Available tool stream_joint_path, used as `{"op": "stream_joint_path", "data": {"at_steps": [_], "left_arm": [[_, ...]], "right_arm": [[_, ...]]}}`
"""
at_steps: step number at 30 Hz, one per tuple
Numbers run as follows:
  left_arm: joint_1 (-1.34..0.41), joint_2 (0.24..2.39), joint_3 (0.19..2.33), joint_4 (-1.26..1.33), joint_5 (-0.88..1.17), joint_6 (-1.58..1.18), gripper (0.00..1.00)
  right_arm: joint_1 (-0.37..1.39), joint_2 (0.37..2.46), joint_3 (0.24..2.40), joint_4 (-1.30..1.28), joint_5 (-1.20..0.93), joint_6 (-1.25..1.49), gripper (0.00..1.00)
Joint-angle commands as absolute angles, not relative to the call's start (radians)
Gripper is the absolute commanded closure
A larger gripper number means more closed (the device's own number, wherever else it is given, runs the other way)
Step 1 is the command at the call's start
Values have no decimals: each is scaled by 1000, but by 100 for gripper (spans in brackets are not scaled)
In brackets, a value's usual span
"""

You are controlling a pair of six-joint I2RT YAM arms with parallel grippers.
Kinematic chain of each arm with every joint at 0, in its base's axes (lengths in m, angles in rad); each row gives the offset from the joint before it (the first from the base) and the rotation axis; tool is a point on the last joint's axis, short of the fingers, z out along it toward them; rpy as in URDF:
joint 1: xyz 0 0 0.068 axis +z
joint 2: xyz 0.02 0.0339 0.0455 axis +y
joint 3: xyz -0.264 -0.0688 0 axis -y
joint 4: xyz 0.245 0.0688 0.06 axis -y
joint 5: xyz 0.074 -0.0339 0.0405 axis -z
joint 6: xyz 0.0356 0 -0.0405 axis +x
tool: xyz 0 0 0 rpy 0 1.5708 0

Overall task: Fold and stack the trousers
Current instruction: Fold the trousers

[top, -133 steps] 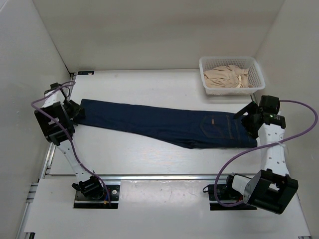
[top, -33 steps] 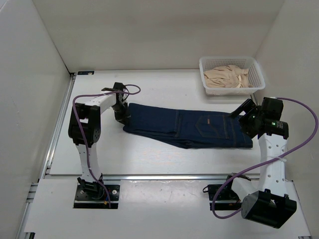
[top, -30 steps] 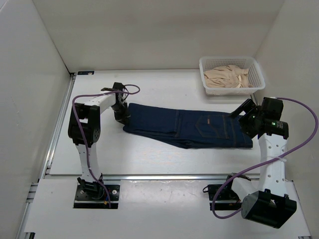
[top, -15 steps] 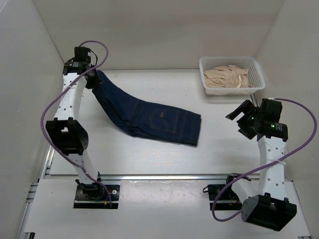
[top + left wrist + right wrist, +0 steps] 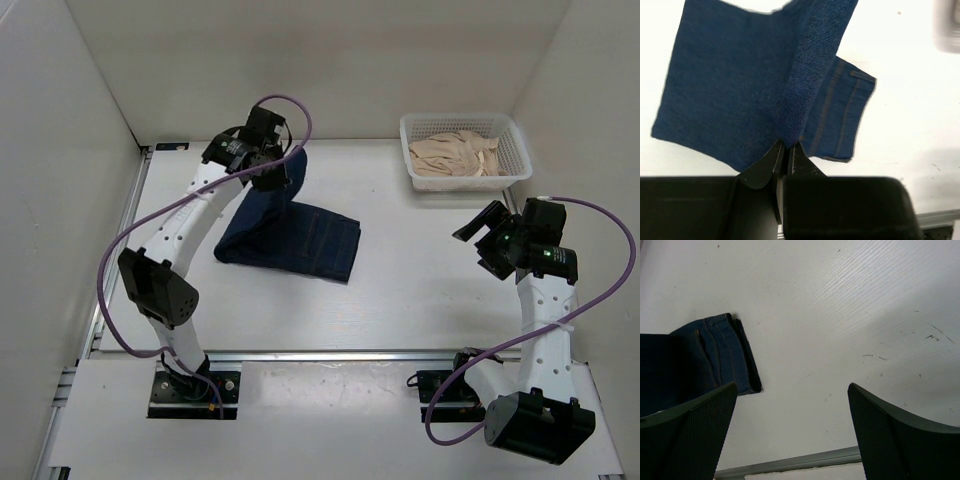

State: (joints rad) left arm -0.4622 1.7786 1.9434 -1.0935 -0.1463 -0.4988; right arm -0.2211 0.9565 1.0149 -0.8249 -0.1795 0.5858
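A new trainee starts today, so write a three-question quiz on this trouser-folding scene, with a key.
1. Which gripper is clamped on the dark navy-blue denim trousers, lifting one end off the table?
2. True or false: the right gripper hangs open over the table with nothing between its fingers.
3. What lies in the white plastic mesh basket at the far right corner?
A. beige cloth
B. a second pair of jeans
C. nothing at all

Key: 1. the left gripper; 2. true; 3. A
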Motion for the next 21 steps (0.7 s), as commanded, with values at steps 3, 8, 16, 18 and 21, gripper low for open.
{"op": "stream_joint_path", "data": {"at_steps": [3, 8, 16, 18, 21], "left_arm": [[-543, 1744, 1948, -1051, -196, -583, 90], [-641, 1802, 1948, -1051, -196, -636, 90], [-807, 1942, 1971, -1012, -46, -634, 20], [-818, 1930, 1985, -1035, -61, -623, 18], [-734, 1841, 1988, -1048, -86, -600, 24]], "right_arm": [[-216, 953, 1008, -838, -189, 560, 5], [-216, 953, 1008, -838, -189, 560, 5], [-216, 953, 999, -838, -189, 551, 5], [-216, 953, 988, -828, -189, 539, 5], [-206, 962, 970, -809, -221, 520, 5]]}}
